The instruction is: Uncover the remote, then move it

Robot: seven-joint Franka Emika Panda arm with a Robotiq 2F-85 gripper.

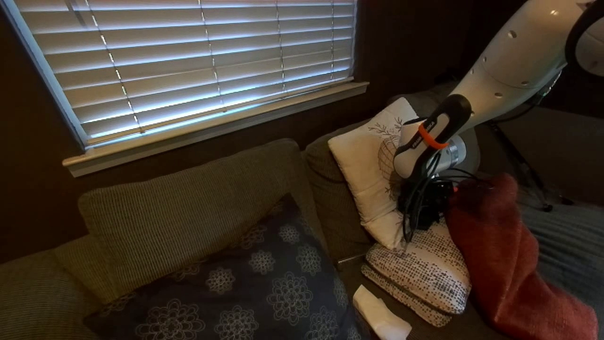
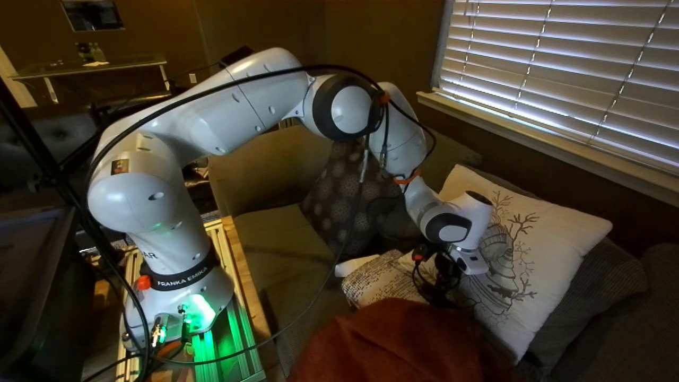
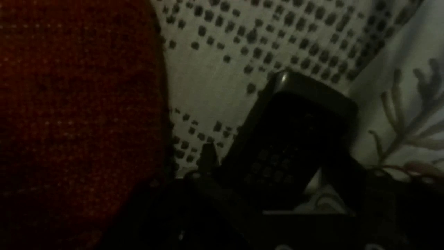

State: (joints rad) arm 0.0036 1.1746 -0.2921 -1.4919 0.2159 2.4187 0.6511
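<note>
The tool (image 3: 272,149) is right down there, the remote (image 3: 291,139) between its fingers (image 3: 208,159)

In an exterior view, the white arm (image 1: 514,71) reaches in from the upper right, its tool low over the couch (image 1: 198,208), cables (image 1: 415,203) tangled about it and the fingertips lost in shadow. The white pillow (image 1: 356,170) leans just behind; the speckled cushion (image 1: 420,267) lies below, and the red blanket (image 1: 509,264) slumps alongside. And there, between the speckled cushion and the dark flowered cushion (image 1: 264,283), a white paper-like piece (image 1: 382,316).

In an exterior view, the whole arm arches across from its base (image 2: 183,277), green light (image 2: 201,313) glowing there — and the tool is down beside the white pillow, the red blanket bulging in the foreground.

Wrist view, very dark, and here's the remote! Black, its keypad (image 3: 270,166) faintly showing, it slants in front of the speckled cushion, near the white pillow; whether it touches either I cannot tell. The fingers stand apart, one on each side of it — but are they pinching it? Too dark to tell. The red blanket fills the left side.
</note>
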